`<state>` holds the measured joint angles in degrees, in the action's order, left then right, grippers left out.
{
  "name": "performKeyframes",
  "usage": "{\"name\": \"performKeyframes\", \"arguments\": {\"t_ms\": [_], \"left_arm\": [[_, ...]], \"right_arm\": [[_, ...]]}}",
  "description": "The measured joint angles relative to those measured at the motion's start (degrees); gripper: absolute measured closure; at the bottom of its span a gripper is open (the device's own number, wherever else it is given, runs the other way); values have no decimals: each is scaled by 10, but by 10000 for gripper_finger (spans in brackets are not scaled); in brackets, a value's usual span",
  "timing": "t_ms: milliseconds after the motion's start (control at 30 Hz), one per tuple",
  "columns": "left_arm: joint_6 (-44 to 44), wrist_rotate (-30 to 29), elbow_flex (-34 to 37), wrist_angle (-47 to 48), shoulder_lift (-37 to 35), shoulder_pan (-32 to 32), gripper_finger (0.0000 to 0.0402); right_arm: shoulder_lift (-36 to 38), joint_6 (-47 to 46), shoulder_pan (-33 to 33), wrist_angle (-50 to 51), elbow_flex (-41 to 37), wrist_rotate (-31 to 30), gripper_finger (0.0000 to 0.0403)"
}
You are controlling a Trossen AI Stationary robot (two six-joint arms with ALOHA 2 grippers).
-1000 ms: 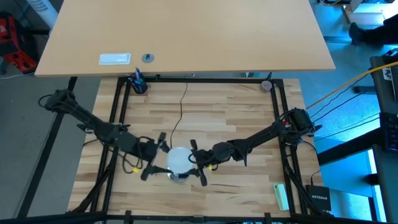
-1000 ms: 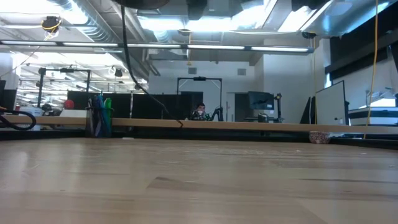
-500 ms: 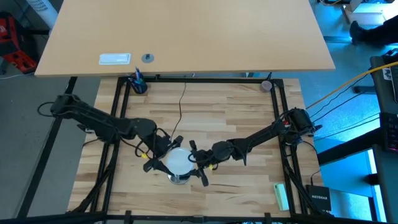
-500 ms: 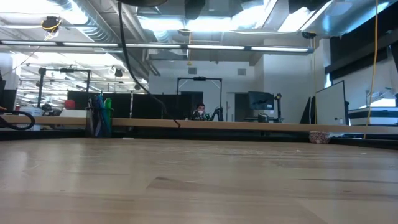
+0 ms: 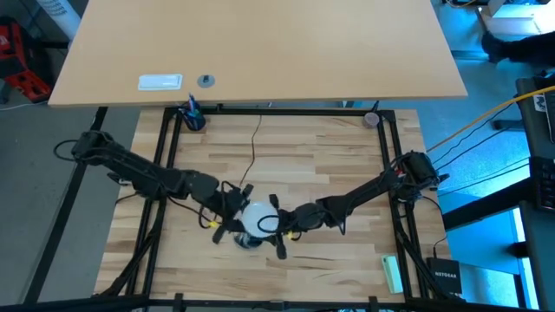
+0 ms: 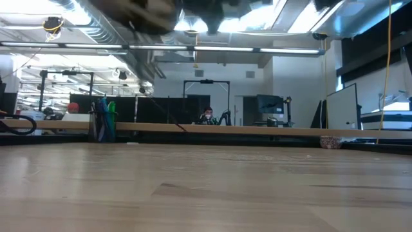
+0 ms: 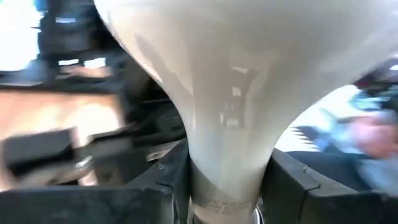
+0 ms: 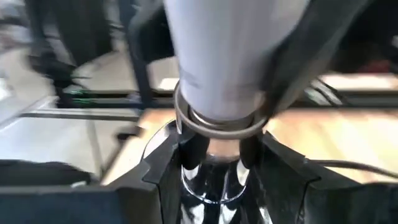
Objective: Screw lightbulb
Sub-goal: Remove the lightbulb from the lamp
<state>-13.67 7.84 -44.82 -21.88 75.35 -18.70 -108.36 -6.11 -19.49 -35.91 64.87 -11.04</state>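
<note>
The white lightbulb (image 5: 258, 220) sits near the table's front middle, between both grippers. From the left, my left gripper (image 5: 236, 217) is shut on the bulb's narrow neck (image 7: 227, 155). From the right, my right gripper (image 5: 276, 232) is shut on the silver socket (image 8: 211, 177), just under the bulb. The socket's thin black cord (image 5: 253, 147) runs off toward the table's far edge. In the low view only blurred dark arm parts (image 6: 141, 13) show at the top. My left gripper pinches the bulb's neck (image 7: 208, 165) between its two fingers, just above the metal base (image 7: 224, 208). One finger (image 7: 168, 186) lies on each side, and the globe widens out beyond them. It comes in from the table's left. My right gripper has the shiny silver socket (image 8: 214, 155) pinched between its two fingers (image 8: 165, 165), which come from the table's right. A ring (image 8: 217, 124) and the grey bulb neck (image 8: 224, 62) stand straight beyond the socket, in line with it.
A blue object (image 5: 192, 117) stands at the far left corner and a small round thing (image 5: 372, 120) at the far right corner. A pale green object (image 5: 393, 273) lies at the near right. Black frame rails (image 5: 165, 165) edge the table. A person (image 6: 207, 116) sits far behind.
My left gripper has moved toward the table's right edge, up to the lightbulb, and its wide-open fingers have shut on the bulb's neck. My right gripper stays on the socket.
</note>
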Motion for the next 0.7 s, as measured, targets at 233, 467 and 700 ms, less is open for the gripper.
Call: {"name": "performKeyframes", "arguments": {"t_ms": [233,467,700], "left_arm": [[-66,-426,0,46,5,-76,271],[-131,-599,-2,20,33,-107,241],[-95,-581,0,25,20,-111,206]], "right_arm": [[-1,-26,-10,45,-1,-232,233],[-2,-28,-14,51,0,-285,234],[-1,-27,-14,48,0,-264,234]]}}
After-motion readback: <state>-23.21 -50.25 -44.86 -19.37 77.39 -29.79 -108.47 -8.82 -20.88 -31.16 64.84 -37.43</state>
